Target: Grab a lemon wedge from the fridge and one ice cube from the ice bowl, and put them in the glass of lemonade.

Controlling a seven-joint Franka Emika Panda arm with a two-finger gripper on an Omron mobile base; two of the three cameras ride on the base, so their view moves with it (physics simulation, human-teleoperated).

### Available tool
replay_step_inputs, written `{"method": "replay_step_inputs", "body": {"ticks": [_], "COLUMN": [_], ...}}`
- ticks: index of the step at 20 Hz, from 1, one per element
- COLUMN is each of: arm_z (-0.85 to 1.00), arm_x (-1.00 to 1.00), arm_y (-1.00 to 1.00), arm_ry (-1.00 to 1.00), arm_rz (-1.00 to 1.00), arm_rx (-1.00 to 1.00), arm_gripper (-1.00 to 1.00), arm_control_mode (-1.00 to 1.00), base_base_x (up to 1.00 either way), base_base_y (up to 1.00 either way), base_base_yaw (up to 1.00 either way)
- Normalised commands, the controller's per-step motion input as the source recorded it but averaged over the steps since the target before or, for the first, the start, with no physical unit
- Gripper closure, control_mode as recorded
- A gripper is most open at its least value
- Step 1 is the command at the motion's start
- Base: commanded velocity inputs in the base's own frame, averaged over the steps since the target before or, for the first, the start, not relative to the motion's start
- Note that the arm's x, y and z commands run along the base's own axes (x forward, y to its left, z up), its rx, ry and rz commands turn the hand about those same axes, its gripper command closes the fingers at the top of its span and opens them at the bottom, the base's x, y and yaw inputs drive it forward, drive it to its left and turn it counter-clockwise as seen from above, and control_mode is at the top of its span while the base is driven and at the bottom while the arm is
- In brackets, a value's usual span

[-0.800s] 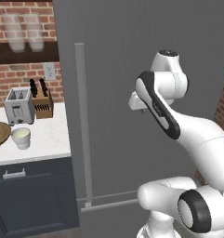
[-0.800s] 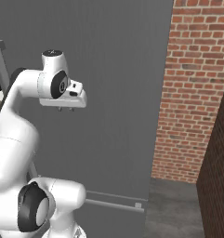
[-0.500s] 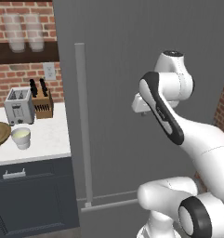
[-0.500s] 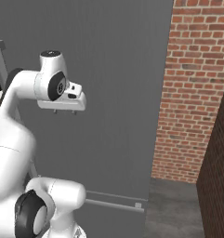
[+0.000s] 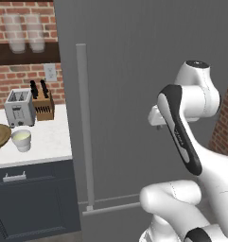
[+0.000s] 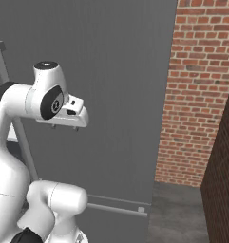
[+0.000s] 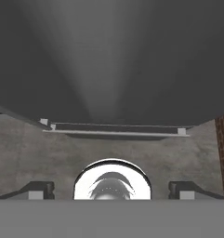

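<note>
While the fridge (image 5: 148, 71) is shut, jaws spread wide, empty — door likely stiff and heavy; best gripped mid-way on its rigid vertical bar handle (image 5: 83, 123) — smooth, maybe slippery.

walls: red brick (image 6: 201, 95) | floor: grey, mottled (image 6: 175, 213) | counter: white top (image 5: 49, 137) on dark blue cabinet (image 5: 35, 198) | shelf: dark wood (image 5: 21, 53)

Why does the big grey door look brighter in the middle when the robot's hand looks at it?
In the hand view the fridge door catches light in a soft pale streak down its middle, fading darker at both sides; in the left base view it is evenly grey, and its bar handle looks a lighter grey than the door; in the right base view the door is flat and dull, no glare.
</note>
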Motion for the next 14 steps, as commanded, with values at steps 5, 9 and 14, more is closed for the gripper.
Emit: {"method": "replay_step_inputs", "body": {"ticks": [5,9,14], "arm_z": [-0.26,-0.27,0.0], "arm_x": [-0.34,-0.14,0.0], "arm_y": [-0.17,0.0,0.0], "arm_ry": [-0.01,-0.02,0.0], "arm_rz": [-0.07,-0.04,0.0], "arm_rx": [0.0,0.0,0.0], "arm_gripper": [-1.0,-1.0,-1.0], "arm_control_mode": [-1.0,1.0,1.0], "base_base_x": [0.0,-0.05,-0.23], "base_base_y": [0.0,0.0,0.03], "base_base_yaw": [0.0,-0.01,-0.01]}}
